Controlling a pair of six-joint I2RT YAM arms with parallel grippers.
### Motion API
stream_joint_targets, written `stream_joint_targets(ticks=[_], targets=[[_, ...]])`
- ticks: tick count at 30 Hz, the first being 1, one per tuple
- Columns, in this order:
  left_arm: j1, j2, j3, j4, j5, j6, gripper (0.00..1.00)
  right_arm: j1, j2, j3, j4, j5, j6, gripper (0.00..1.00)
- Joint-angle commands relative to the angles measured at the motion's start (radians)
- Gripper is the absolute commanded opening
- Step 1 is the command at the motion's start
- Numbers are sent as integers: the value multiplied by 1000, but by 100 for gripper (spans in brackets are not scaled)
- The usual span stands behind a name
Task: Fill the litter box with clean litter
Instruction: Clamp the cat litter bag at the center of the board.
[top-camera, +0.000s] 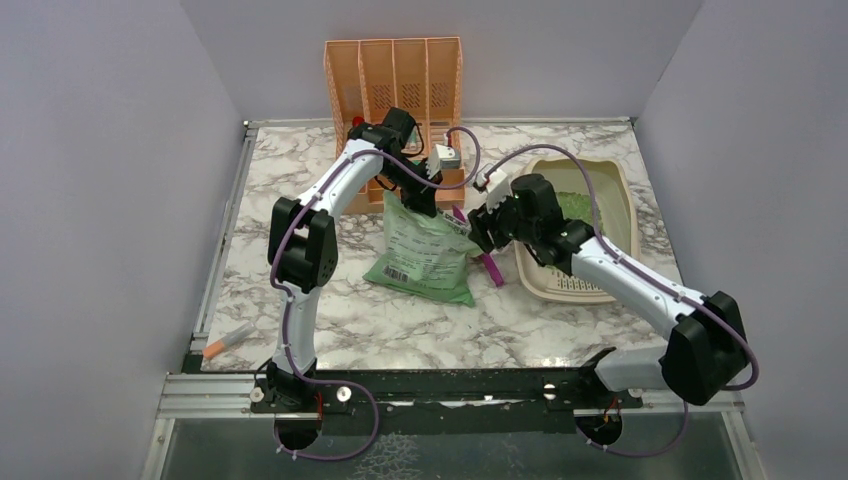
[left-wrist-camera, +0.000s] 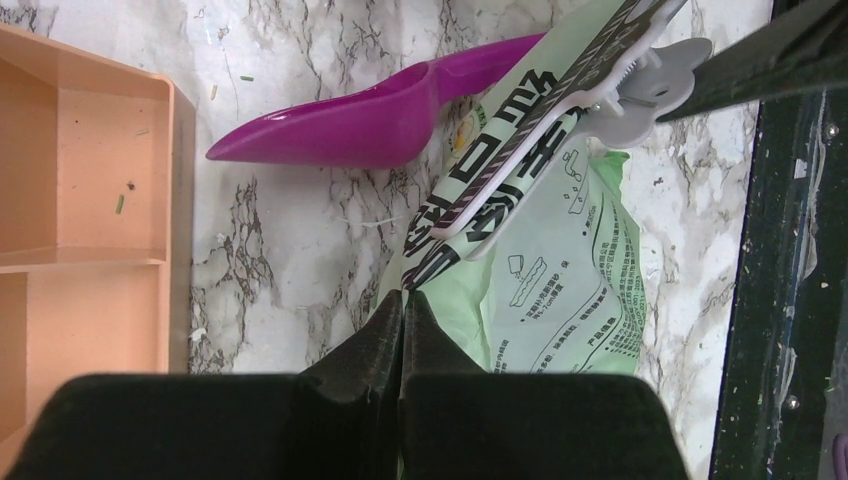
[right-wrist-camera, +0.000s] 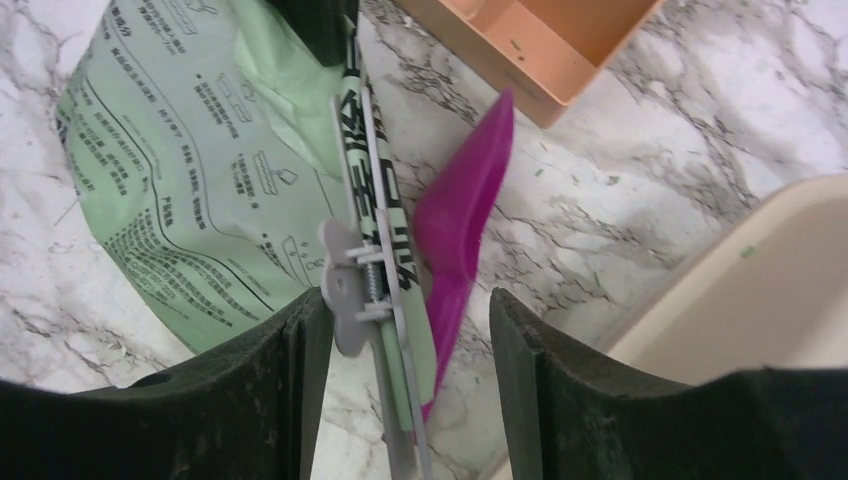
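Got the litter box (top-camera: 628, 200) sitting on the right half of the marble table (top-camera: 400, 330), partly tucked behind the right arm, slotted grille at the near end. Can see the clean litter (top-camera: 575, 205) as a grainy green patch in the far part of it. Found the pale green bag (top-camera: 420, 250) propped up mid-table, left of the box and not touching it, print and barcode facing up toward the overhead camera. Seeing the left gripper (left-wrist-camera: 402, 320) pinched fully shut on the bag's top edge, holding it up. Spotted a grey spring clip (right-wrist-camera: 345, 290) clamped on the folded black-and-white strip at the top of the bag. Looking at the right gripper (right-wrist-camera: 408, 300) with jaws spread wide, straddling that clip and strip, not squeezing anything. Also got a purple scoop (right-wrist-camera: 465, 220) lying on the marble just beside the bag, between it and the box. Noticed a peach file organizer (top-camera: 395, 70) against the back wall and an orange marker (top-camera: 225, 342) near the left front edge
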Motion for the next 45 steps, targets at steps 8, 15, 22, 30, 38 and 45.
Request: stream_joint_targets(ticks=[8, 15, 22, 30, 38, 45], targets=[[-6, -25, 25, -7, 48, 14, 0, -1, -148, -52, 31, 11, 53, 47], [-4, -22, 30, -7, 59, 11, 0, 0, -126, -67, 58, -112, 18, 64], [-2, -24, 30, -7, 66, 10, 0, 0, -85, -83, 113, -110, -51, 51], [-1, -23, 30, -9, 72, 7, 0, 1, -96, -129, 278, -121, -84, 15], [-1, -20, 33, -12, 77, 2, 0, 1, -1, -106, 345, -153, -82, 8], [-2, -16, 45, -11, 79, -2, 0, 1, 22, -99, 360, -144, -60, 17]])
